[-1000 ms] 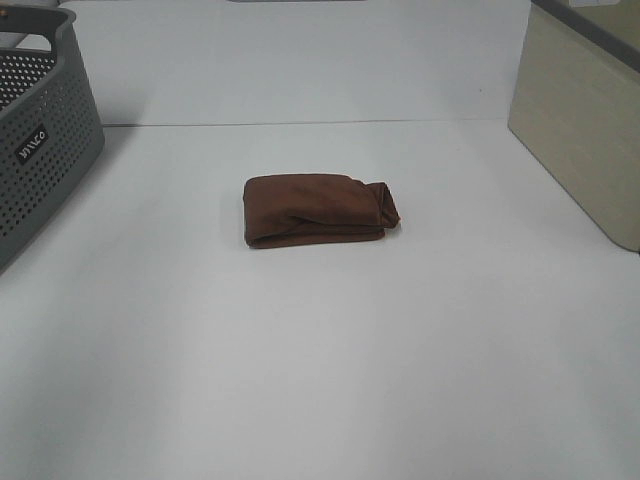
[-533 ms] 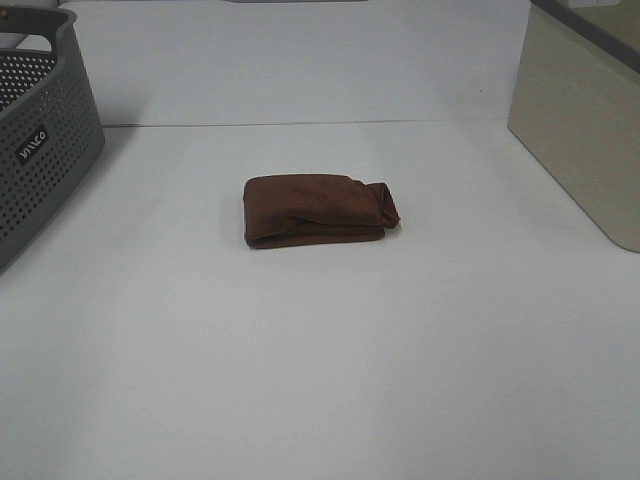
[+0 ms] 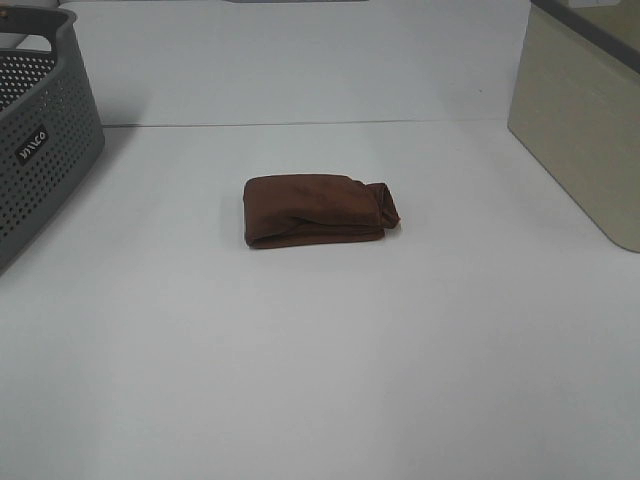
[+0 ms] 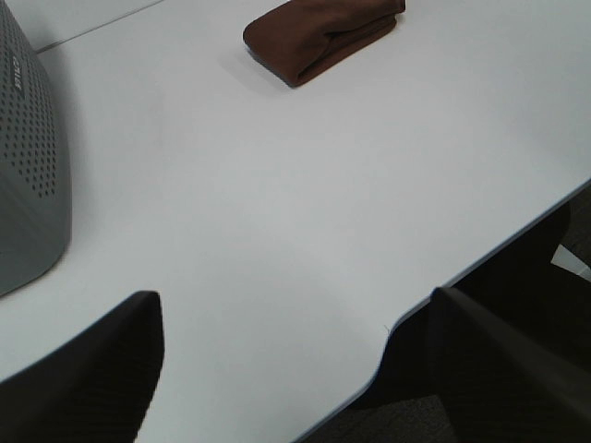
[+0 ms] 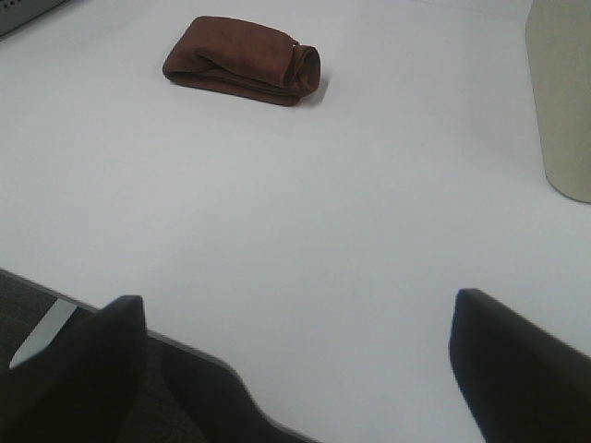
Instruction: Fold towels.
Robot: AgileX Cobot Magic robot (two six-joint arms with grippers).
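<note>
From high up you see neither arm, only the grey basket [image 3: 35,140] at 10 o'clock, the folded towel [image 3: 318,210] lying mid-table [image 3: 320,380], the beige bin [image 3: 585,120] at 2 o'clock; your left gripper [image 4: 295,369] and right gripper [image 5: 295,369] hang over the near edge, jaws spread, empty.
</note>
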